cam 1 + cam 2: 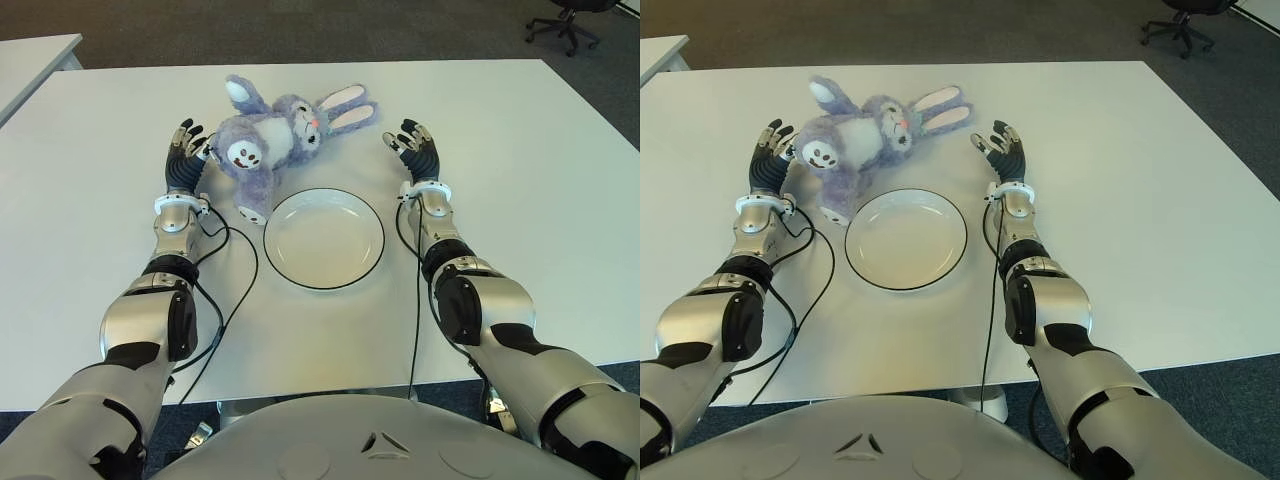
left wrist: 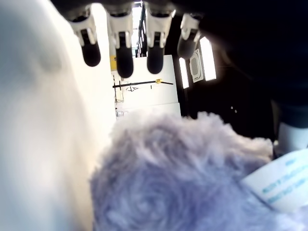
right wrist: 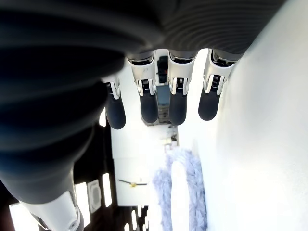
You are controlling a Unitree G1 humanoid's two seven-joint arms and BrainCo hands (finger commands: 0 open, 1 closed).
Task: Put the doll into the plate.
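Observation:
A purple plush bunny doll (image 1: 272, 135) lies on its back on the white table (image 1: 520, 180), its ears pointing right. Just in front of it sits an empty white plate (image 1: 323, 238) with a dark rim. My left hand (image 1: 186, 155) stands open right beside the doll's left side, fingers straight; the purple fur (image 2: 183, 183) fills the left wrist view close to the palm. My right hand (image 1: 414, 148) is open to the right of the doll's ears (image 3: 185, 192), a short gap away, holding nothing.
Black cables (image 1: 235, 280) run along both forearms over the table. A second table's corner (image 1: 30, 60) shows at the far left. An office chair (image 1: 565, 20) stands on the carpet beyond the far right corner.

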